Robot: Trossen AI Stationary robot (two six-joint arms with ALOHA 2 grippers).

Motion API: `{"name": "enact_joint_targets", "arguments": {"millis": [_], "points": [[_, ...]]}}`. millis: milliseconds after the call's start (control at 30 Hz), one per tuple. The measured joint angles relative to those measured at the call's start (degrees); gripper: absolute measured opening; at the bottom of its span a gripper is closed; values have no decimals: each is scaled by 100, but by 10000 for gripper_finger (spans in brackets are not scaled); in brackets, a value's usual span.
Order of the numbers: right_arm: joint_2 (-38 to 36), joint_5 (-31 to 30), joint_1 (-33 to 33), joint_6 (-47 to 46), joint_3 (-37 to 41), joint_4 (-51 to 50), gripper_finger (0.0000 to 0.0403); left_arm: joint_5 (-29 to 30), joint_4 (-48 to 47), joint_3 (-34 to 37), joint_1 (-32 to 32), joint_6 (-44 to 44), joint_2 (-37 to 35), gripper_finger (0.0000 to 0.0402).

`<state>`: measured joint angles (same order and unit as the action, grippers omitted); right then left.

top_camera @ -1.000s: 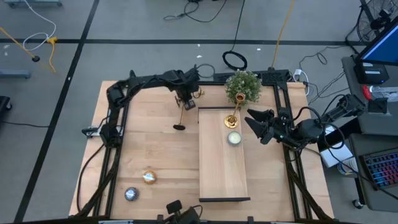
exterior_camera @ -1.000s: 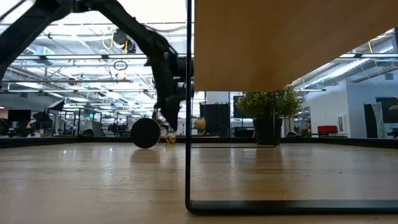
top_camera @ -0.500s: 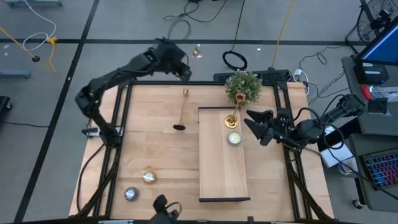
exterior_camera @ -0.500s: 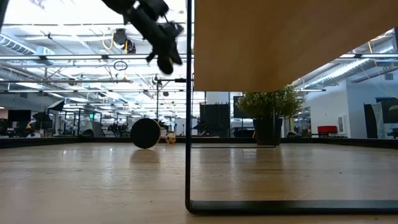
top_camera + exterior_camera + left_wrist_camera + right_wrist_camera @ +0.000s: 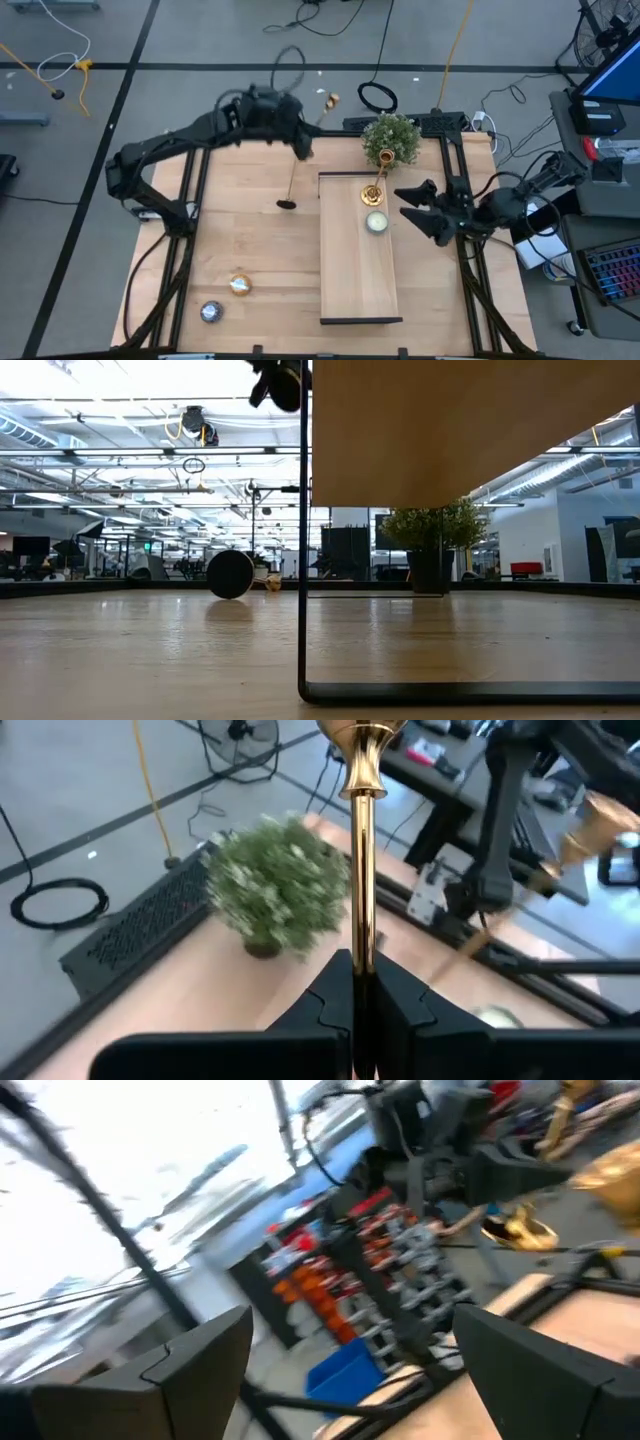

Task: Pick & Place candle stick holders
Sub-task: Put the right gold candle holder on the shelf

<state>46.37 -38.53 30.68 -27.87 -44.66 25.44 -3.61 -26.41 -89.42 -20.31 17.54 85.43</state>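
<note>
My left gripper is high above the table's far edge, shut on a gold candle stick holder whose cup sticks out toward the far right. The gripper shows at the top of the low view. A long slim holder lies on its side on the table below, its dark round base toward the near edge. A third gold holder stands on the raised wooden board. My right gripper is open and empty beside the board's right edge. My left gripper pinches the holder's slim stem between its two fingers. The stem runs out past the fingertips with the cup at its free end. The holder is lifted clear of the table and tilted. Its base is hidden behind the gripper.
A green potted plant stands at the board's far end. A tealight disc lies on the board near the gold holder. Two more discs lie near the table's near left corner. The board stands on a black frame.
My left gripper has risen from table height beside the lying holder to high above the far edge, carrying the gold holder clear of the table, first toward the far edge, then a little toward the right. The lying holder has stayed on the table.
</note>
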Motion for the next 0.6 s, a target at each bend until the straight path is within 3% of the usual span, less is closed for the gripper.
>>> {"name": "enact_joint_targets", "arguments": {"millis": [133, 400, 500, 600], "points": [[-277, 389, 233, -2, 0, -189, 338, 1208, 164, -5, 949, 534, -47, 12], [-614, 498, 1037, 22, 0, -781, 304, 3996, 430, -7, 2792, 1519, 77, 12], [-608, 505, 1244, 47, 0, -864, 292, 4554, 538, 49, 3336, 1794, 311, 12], [-584, 562, 1402, 38, 0, -857, 283, 4690, 808, 113, 3724, 2017, 569, 12]]}}
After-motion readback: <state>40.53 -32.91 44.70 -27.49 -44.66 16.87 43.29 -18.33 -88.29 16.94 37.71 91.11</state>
